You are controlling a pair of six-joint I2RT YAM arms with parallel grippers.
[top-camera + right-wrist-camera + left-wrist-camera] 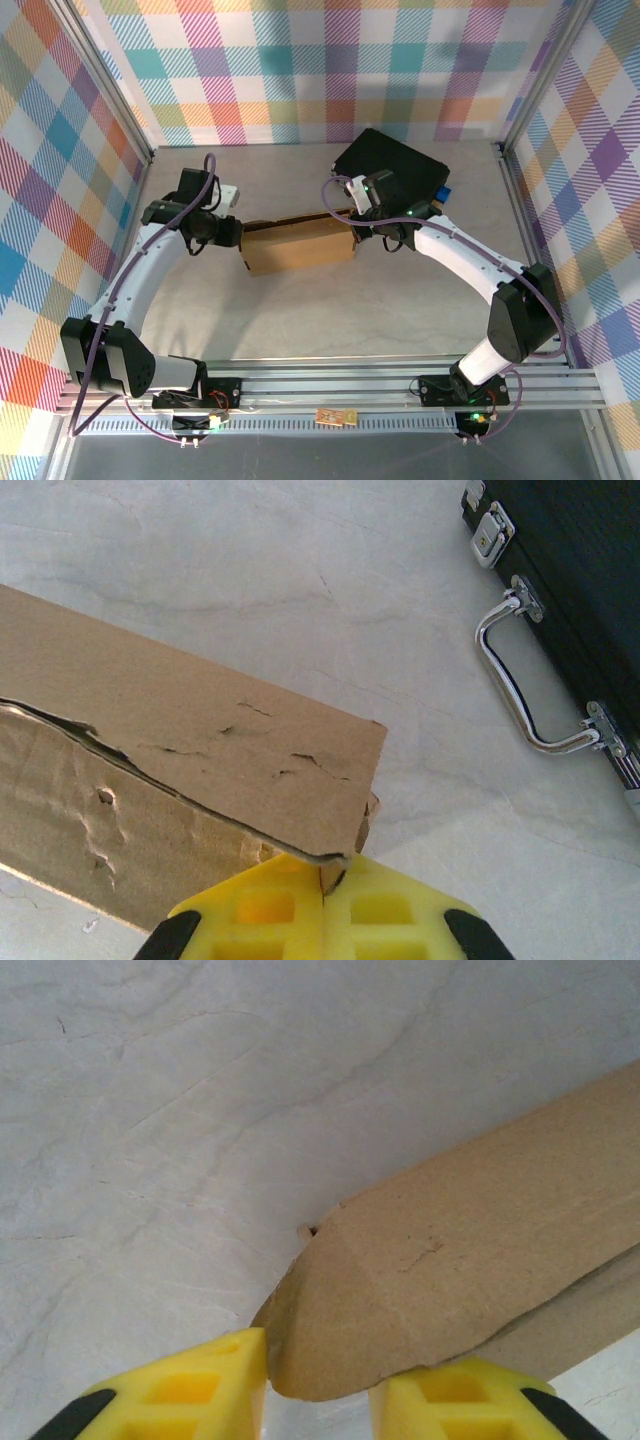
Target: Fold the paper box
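From above, the paper box point(300, 247) lies mid-bench point(330, 320), already a closed-looking brown block. It sits between the left gripper point(240, 235) and the right gripper point(358, 232), just in front of the black case point(390, 165). At the left wrist, the jaws grasp the box's rounded end flap. At the right wrist, the jaws are clenched on the top panel's corner, and a dark gap runs under that panel's edge. Folding looks mostly done; seating that panel seemingly remains.

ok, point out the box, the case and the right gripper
box point(300, 250), top view, upper face
case point(392, 168), top view, black lid
right gripper point(322, 882), right wrist view, where fingertips meet
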